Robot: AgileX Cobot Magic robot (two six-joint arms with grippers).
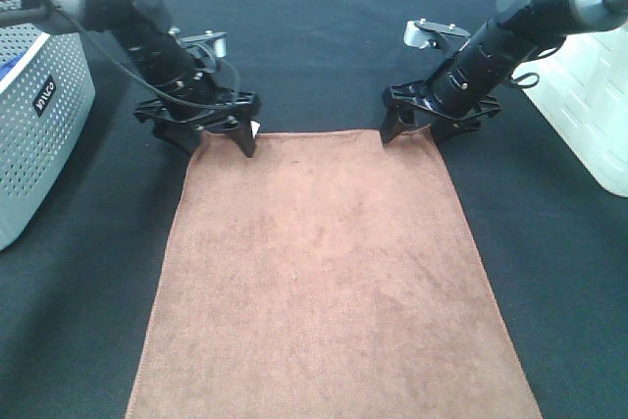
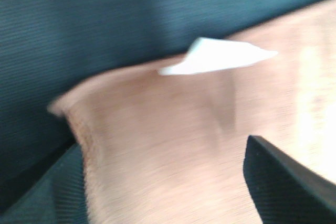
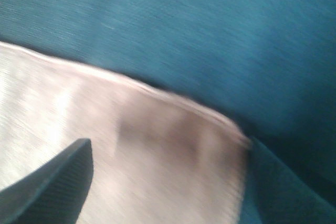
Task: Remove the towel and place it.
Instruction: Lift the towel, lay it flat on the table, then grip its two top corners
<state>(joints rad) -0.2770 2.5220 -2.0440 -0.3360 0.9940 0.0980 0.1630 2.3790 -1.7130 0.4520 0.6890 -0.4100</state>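
A black fabric table covering (image 1: 324,17) carries the long orange-brown plush towel (image 1: 329,282), spread flat. The black left gripper (image 1: 218,142) and black right gripper (image 1: 410,130) straddle its far corners, jaws apart, probably so both pinch and lift evenly. A small white tag (image 2: 215,56) marks the left corner.

High view sharp, evenly lit, shadows faint. Both wrist views motion-blurred, tinted bluish; orange-brown plush towel (image 2: 157,145) washed pale there, its small white tag (image 2: 218,56) glaring, perhaps overexposed.
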